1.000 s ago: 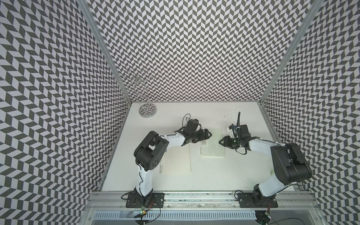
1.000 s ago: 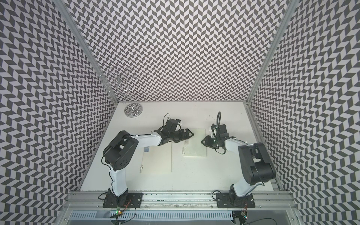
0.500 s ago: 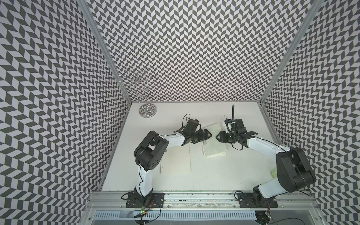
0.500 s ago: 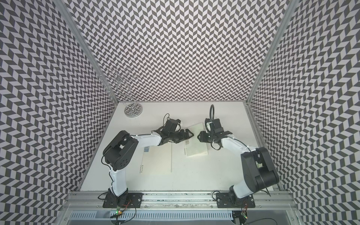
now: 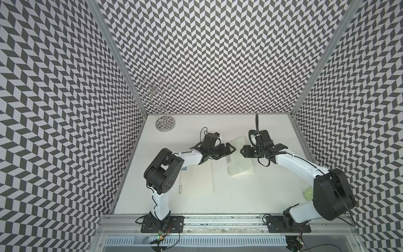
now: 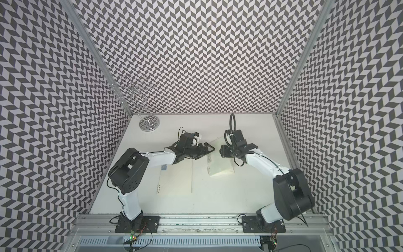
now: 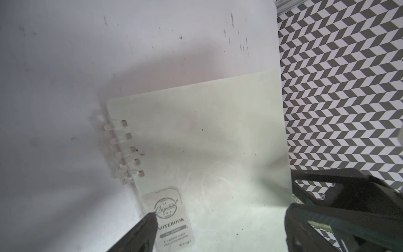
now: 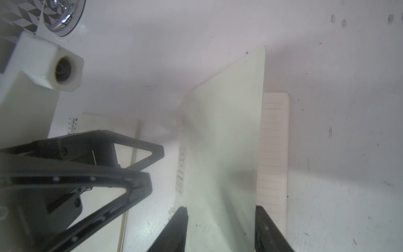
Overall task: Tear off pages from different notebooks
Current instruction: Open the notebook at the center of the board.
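Left tool (image 5: 230,152) splayed wide, gripping nothing, one black fingertip (image 7: 150,220) poised over the printed label of the smaller greenish frosted ring-bound notebook (image 5: 241,168), right by its clear rings! The left arm (image 5: 189,156) reaches low across the white table (image 5: 250,196), elbow bent, wrist aimed at its partner. From the opposite side the right arm (image 5: 298,164) stretches in, and the right tool (image 5: 242,151) faces the left one, tips near but apart. Its jaws stand about half apart with the notebook's frosted cover (image 8: 222,141) between them, tilted up off the cream lined page (image 8: 272,152); nothing is pinched, and whether a jaw brushes the cover I can't tell. Count: two notebooks, the larger whitish notebook with a small blue label (image 5: 196,174) lying flat under the left forearm, just beside the small one. Two arms, two tools. One silver wire stand (image 5: 164,125) in the far left corner, one small pale-green object (image 5: 308,193) at the table's right edge.
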`<state>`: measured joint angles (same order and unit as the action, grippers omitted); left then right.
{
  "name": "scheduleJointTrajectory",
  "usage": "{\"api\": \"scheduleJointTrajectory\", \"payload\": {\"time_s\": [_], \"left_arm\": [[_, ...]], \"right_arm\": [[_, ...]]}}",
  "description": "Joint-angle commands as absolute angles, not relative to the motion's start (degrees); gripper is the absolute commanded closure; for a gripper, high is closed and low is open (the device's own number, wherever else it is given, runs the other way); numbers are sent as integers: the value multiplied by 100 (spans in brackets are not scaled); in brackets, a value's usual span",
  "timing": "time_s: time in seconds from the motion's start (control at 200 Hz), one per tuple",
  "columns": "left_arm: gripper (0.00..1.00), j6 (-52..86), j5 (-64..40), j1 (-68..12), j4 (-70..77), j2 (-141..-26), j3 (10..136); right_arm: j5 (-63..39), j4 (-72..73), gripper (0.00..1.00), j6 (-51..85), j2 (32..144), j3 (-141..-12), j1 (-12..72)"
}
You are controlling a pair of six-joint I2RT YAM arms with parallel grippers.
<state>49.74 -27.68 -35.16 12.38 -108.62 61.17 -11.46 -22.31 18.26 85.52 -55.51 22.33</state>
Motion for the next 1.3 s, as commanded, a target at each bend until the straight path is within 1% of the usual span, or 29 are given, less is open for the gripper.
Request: {"api": "scheduleJointTrajectory", "payload": {"time_s": [0.0,0.1,0.35,0.415,0.451,0.616,0.896,0.991,1.126,1.256,1.297], "left_arm": [[7,5009,-2896,-3408,1461,-10687,5924],[7,5019,-2916,-3294,1540,-10560,5755],[6,5226,-3226,-2953,2030,-10186,5290],[5,5294,-3249,-2848,2215,-9958,5106],[1,5360,-3256,-2781,2333,-9820,4999],[1,5565,-3261,-2545,2869,-9327,4702],[1,5898,-3672,-2568,3555,-9682,4984],[4,5745,-3648,-2602,3359,-9777,5159],[11,5472,-3614,-2653,2984,-9939,5397],[24,5248,-3588,-2654,2646,-10008,5499],[26,5196,-3549,-2657,2609,-9986,5481]], "right_arm": [[-1609,-1945,51,1847,8583,-5516,2259],[-1994,-1773,51,1902,8463,-5506,2291],[-2232,-1382,48,2077,7881,-5470,2697],[-2258,-1354,46,2053,7858,-5432,2755],[-2288,-1329,46,2024,7858,-5402,2805],[-2714,-965,43,1967,8038,-5254,3037],[-2827,-746,43,1882,8366,-5247,3313],[-2727,-785,43,1825,8359,-5253,3313],[-2752,-778,42,1786,8342,-5219,3318],[-2896,-676,42,1757,8322,-5158,3333],[-2873,-685,42,1756,8303,-5155,3331]]}}
